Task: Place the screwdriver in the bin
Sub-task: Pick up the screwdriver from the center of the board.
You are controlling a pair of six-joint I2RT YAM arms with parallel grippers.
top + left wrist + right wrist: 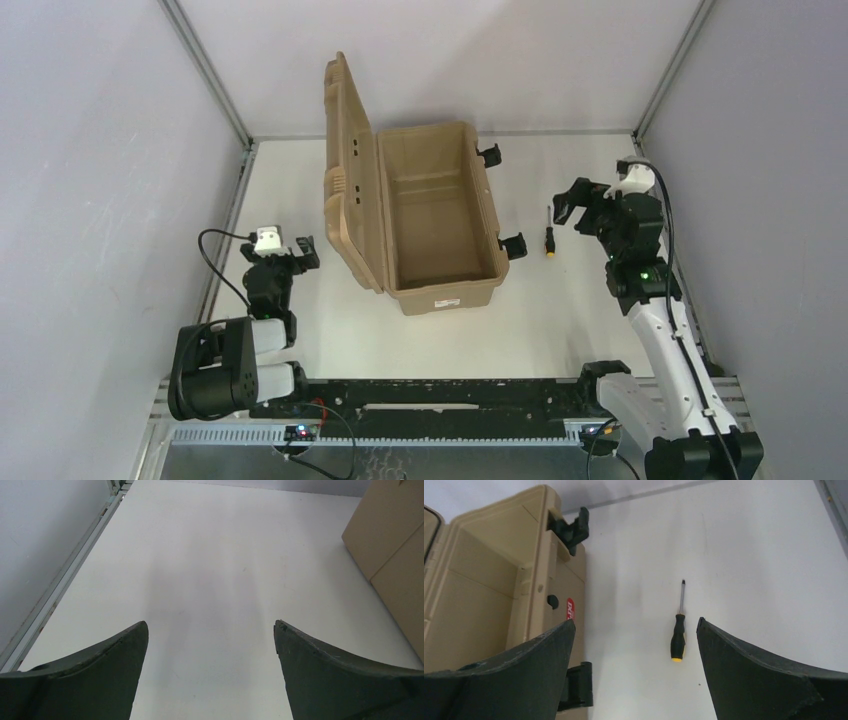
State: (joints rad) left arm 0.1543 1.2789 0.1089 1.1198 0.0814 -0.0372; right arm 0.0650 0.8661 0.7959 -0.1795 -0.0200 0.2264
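One small, light, rigid screwdriver point(549, 240) lies flat on the tabletop point(570, 320) just right of the open bin point(450, 297), well apart from the left arm. Take it across the black handle, likely grippier than the thin, slick metal shaft; the butt is orange-yellow. Your right gripper point(570, 212) hovers near it, jaws spread wide and empty. The left gripper point(210, 625) has its jaws open too.

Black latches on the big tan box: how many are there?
2. Both sit on the right long side of the open tan plastic bin: a black latch by the far end, a second latch by the near end. More may hide behind the lid.
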